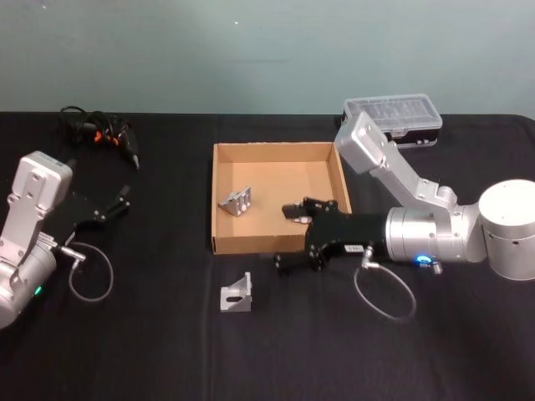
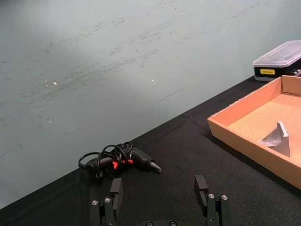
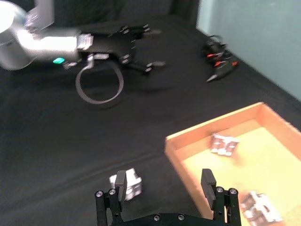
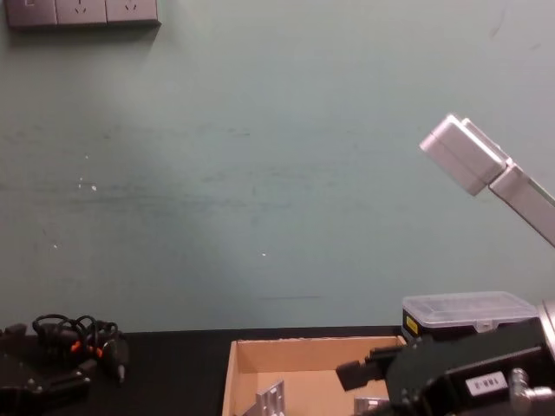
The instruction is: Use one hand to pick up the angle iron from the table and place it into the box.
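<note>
Wide open and empty, the right hand point(image 1: 288, 236) hangs over the box point(image 1: 276, 149) front wall, likely lining up on the angle iron point(image 1: 236, 294) lying on the worktop point(image 1: 167, 351) just outside. The left hand point(image 1: 113, 205) sits parked and open near the left edge.

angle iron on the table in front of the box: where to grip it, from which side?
The angle iron seems to sit with one flange flat on the table, the other upright. Probably pinch the upright flange across its thickness, coming straight down. The open right gripper, at the box front wall, is nearest; the left gripper is parked far left.
</note>
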You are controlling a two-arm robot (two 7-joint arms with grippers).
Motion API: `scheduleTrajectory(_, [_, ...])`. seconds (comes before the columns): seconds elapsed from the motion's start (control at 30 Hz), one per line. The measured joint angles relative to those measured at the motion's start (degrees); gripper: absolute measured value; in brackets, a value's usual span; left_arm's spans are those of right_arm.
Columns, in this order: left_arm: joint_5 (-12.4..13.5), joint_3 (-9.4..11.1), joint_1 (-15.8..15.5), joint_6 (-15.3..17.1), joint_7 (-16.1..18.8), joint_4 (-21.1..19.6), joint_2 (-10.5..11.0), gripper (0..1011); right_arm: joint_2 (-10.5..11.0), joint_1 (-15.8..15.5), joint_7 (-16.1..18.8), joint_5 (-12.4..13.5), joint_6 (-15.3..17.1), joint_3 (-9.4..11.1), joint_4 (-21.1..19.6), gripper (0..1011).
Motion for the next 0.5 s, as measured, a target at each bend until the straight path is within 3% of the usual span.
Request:
scheduleTrajectory(0.23, [0.0, 0.0, 0.0, 0.0, 0.0, 0.0, 0.0, 1000, 2.3, 2.0, 5.0, -0.5, -1.1, -4.0, 0.4, 1004])
scheduleTrajectory(0.5, [0.0, 0.0, 0.0, 0.0, 0.0, 0.0, 0.0, 1000, 3.0, 3.5, 6.7, -2.0, -1.4, -7.6, 1.8, 1004])
